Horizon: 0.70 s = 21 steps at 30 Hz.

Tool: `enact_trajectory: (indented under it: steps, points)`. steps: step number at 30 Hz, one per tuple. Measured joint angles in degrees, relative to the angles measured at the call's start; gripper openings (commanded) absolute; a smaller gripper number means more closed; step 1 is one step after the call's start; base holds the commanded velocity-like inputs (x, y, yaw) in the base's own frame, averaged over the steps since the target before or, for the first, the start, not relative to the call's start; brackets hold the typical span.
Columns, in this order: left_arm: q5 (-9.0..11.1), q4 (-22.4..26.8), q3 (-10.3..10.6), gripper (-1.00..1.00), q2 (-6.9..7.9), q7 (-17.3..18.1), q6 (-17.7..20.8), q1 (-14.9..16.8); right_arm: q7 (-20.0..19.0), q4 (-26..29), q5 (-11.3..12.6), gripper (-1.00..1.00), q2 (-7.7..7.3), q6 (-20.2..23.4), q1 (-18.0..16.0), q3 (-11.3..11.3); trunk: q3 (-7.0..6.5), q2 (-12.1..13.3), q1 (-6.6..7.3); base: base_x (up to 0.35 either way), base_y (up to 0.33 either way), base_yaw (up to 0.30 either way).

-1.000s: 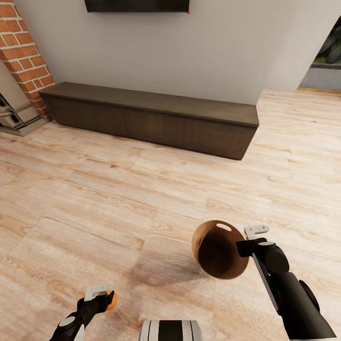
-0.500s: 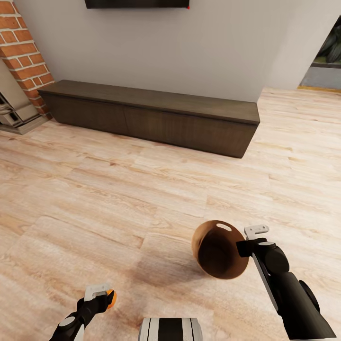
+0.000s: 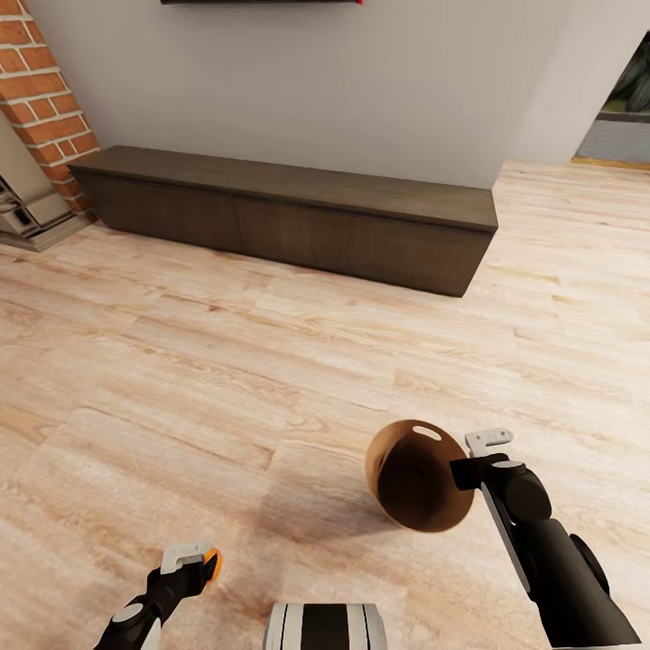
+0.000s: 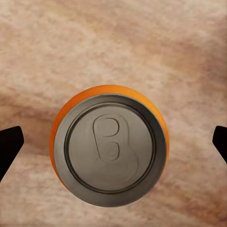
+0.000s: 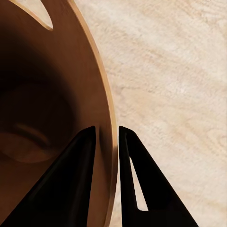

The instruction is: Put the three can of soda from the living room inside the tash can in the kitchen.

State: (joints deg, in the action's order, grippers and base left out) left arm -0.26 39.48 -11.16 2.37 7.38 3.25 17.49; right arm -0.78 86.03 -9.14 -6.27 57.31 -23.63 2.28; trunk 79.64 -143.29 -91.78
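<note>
Orange-red soda can with a grey pull-tab lid (image 4: pixel 109 145): our left gripper (image 3: pixel 191 567) is open around it, seen end-on in the left wrist view, a dark finger at each side. There the fingers look apart from the can's sides, so the grip does not yet bear on it; from the head camera the can (image 3: pixel 213 568) stands on the floor, below the gripper's tip.

Round tan-brown trash can with a darker inside and an oval hand slot (image 3: pixel 417 474): our right gripper (image 5: pixel 106 135) pinches its rim wall, one finger inside, one outside. It hangs tilted, mouth toward us.

Inside, a rounded shape lies at the bottom; too dim to name.

Around us: light wood plank floor (image 3: pixel 226 379), a long low dark-wood cabinet (image 3: pixel 289 212) against the pale wall, brick at the far left.

Judgement: the can is not yet in the trash can.
</note>
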Motion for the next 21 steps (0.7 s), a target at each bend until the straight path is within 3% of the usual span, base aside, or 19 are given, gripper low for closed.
enact_trajectory:
  steps: [6,10,21]
  points:
    - [0.0,0.0,0.0,1.00,0.00,0.0,0.0,0.0,0.0,0.0,0.1,-1.00,-0.02,0.0,0.0,0.0,0.00,0.0,0.00,0.000,0.000,0.000]
    - [0.0,0.0,0.0,1.00,0.00,0.0,0.0,0.0,0.0,0.0,0.1,-1.00,0.00,0.0,0.0,0.0,0.88,-0.1,-0.11,0.000,0.000,0.000]
    - [0.0,0.0,0.0,1.00,0.00,0.0,0.0,0.0,0.0,0.0,0.1,-1.00,-0.04,0.0,0.0,0.0,0.89,-0.1,-0.10,0.000,0.000,0.000]
